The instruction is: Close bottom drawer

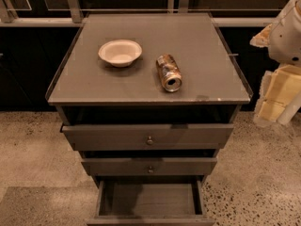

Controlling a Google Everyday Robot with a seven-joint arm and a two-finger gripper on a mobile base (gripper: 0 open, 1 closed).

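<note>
Since bottom drawer [150,200] stands out, I judge it stiff, light; push flat on front. My pincer [276,95] right of counter [207,36]; wide or narrow, cannot tell.

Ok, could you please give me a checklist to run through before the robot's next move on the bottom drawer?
1. Bottom drawer open, needing a push: ok, pulled far out.
2. Nothing pokes above its walls: ok.
3. Gripper lined up with its front: not ok, it hangs right of the cabinet.
4. Its knob in view: not ok, cut off below.
5. Soda can, lying on the cabinet top, apart from the gripper: ok.
</note>
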